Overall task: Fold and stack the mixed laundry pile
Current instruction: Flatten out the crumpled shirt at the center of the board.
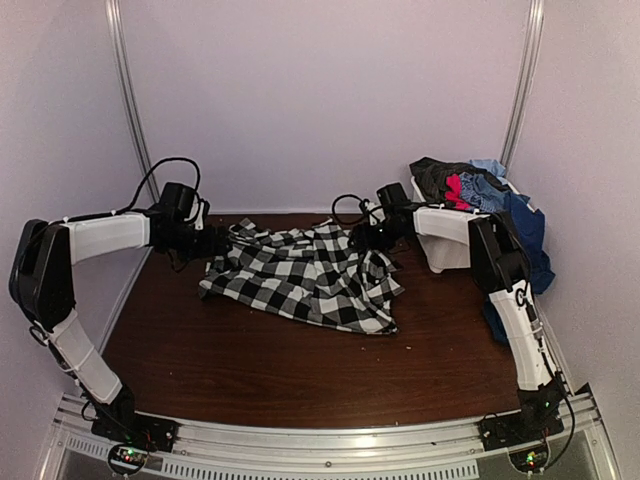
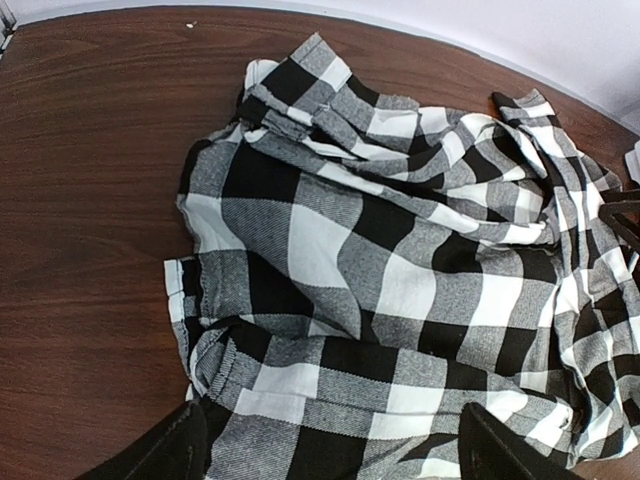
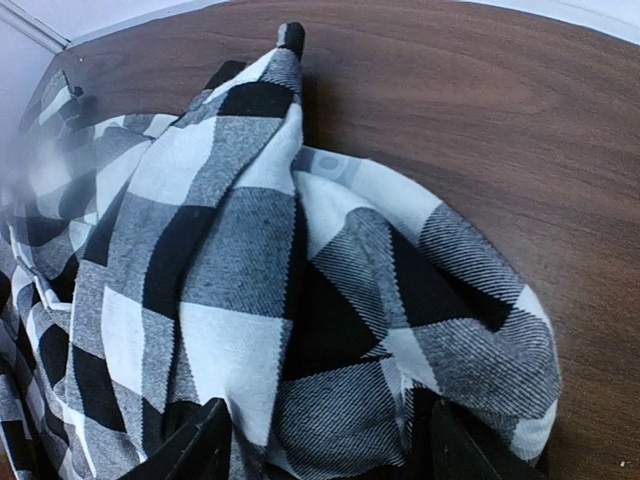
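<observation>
A black-and-white checked shirt (image 1: 300,275) lies crumpled on the brown table, back centre. My left gripper (image 1: 218,243) is at its left edge and is open; in the left wrist view (image 2: 330,435) the shirt (image 2: 380,250) lies between and under the spread fingers. My right gripper (image 1: 362,238) is at the shirt's right edge, also open, with a bunched fold of the shirt (image 3: 230,250) between its spread fingers (image 3: 325,435). The rest of the laundry pile (image 1: 480,185) sits at the back right: dark grey (image 1: 435,172), red (image 1: 456,190), light blue (image 1: 490,168) and a long navy piece (image 1: 528,235).
A white plastic bin (image 1: 445,250) holds the pile at the back right, just behind my right arm; the navy piece hangs over its right side. Bare brown table (image 1: 250,350) lies in front of the shirt. White walls close the back and both sides.
</observation>
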Motion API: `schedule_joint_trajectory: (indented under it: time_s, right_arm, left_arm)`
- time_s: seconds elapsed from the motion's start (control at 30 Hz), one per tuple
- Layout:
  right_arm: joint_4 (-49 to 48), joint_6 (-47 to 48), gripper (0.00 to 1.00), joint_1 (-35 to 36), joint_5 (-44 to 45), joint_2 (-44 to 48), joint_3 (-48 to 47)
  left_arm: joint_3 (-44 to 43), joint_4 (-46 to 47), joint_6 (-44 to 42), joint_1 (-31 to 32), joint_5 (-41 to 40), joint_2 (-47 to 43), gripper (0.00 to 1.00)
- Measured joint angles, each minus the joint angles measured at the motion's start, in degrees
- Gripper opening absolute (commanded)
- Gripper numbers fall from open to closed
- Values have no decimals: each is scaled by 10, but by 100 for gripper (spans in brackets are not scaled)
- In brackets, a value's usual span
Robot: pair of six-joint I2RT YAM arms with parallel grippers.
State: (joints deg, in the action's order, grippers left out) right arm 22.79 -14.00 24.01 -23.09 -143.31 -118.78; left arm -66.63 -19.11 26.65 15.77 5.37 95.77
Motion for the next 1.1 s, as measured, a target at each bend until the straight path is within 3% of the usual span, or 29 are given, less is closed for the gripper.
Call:
schedule_joint_trajectory:
  time_s: [0.43,0.7,1.1]
  right_arm:
    - [-17,7,68,23,16,32,29]
    - [-11,20,61,33,33,34,24]
    - [9,14,57,33,35,-14,-57]
  left_arm:
    - [6,-1,0,0,-11,0,90]
    - [6,-2,0,-1,-11,0,90]
    - [6,-3,0,-5,-11,0,91]
